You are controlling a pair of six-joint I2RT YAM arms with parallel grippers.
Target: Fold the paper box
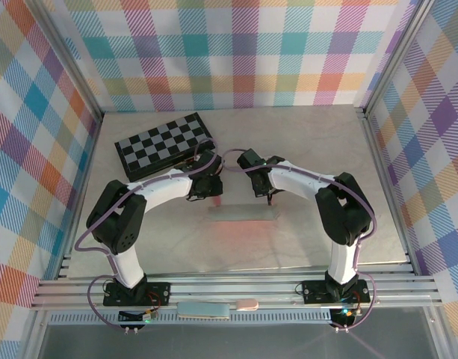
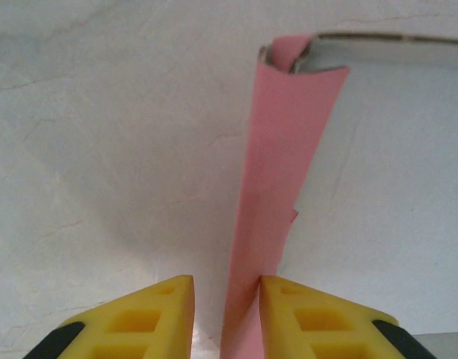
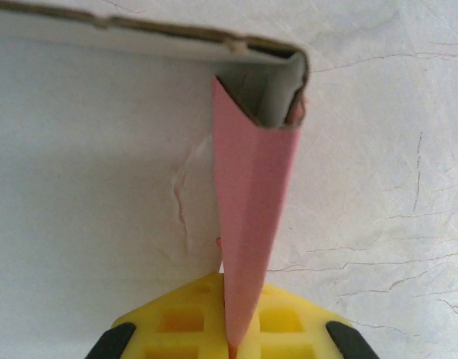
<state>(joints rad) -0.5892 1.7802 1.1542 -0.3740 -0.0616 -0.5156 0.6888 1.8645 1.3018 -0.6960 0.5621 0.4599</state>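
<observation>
The right end effector (image 3: 232, 299) was clamped together on the pink right end flap (image 3: 255, 194), with the card pinched edge-on between its yellow fingers. I judge this kept that end drawn out from the body and anchored the piece while the other end was worked. The left end effector (image 2: 225, 288) stood with its jaws apart around the left end flap (image 2: 277, 164). The card ran between the fingers, close against one and with a gap to the other, so it was straddled rather than gripped. Whether it was about to pinch or was letting go cannot be told. Both flaps led out to the end corners of the paper box (image 1: 242, 213), whose pale reverse showed along its long wall. The box lay across the middle of the worktop (image 1: 311, 149), between the two wrists, with the checkered board (image 1: 163, 142) behind it to the left. The fold looked partway done, the end flaps not yet tucked in.
</observation>
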